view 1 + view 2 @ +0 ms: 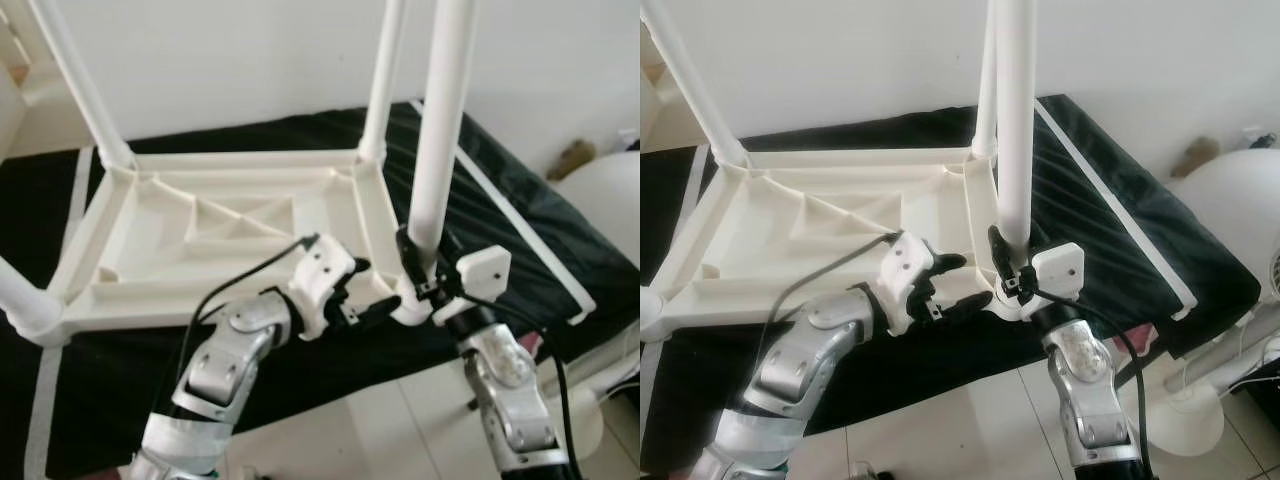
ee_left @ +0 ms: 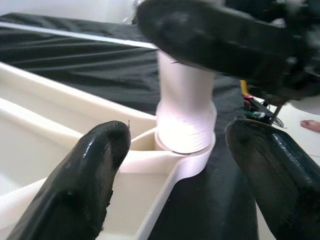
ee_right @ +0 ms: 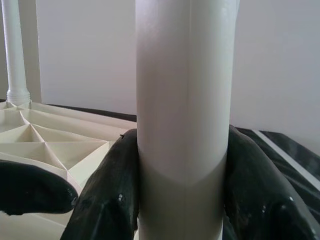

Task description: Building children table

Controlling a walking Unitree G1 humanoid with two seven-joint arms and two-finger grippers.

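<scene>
A white plastic children's table (image 1: pixel 220 240) lies upside down on a black mat (image 1: pixel 520 200). Its near right leg (image 1: pixel 440 130) stands upright in the corner socket (image 2: pixel 186 110). My right gripper (image 1: pixel 420 265) is shut on that leg just above the socket, and the black fingers (image 3: pixel 110 190) press on both sides of the tube (image 3: pixel 182 100). My left gripper (image 1: pixel 365 300) sits open beside the same corner. Its fingers (image 2: pixel 90 170) stand wide apart on either side of the socket, not touching it.
Two more legs (image 1: pixel 385 80) (image 1: pixel 85 85) rise from the far corners, and another (image 1: pixel 20 300) sits at the near left corner. A white wall stands behind. A round white fan (image 1: pixel 1230 220) is at the right. Tiled floor (image 1: pixel 370 430) lies in front of the mat.
</scene>
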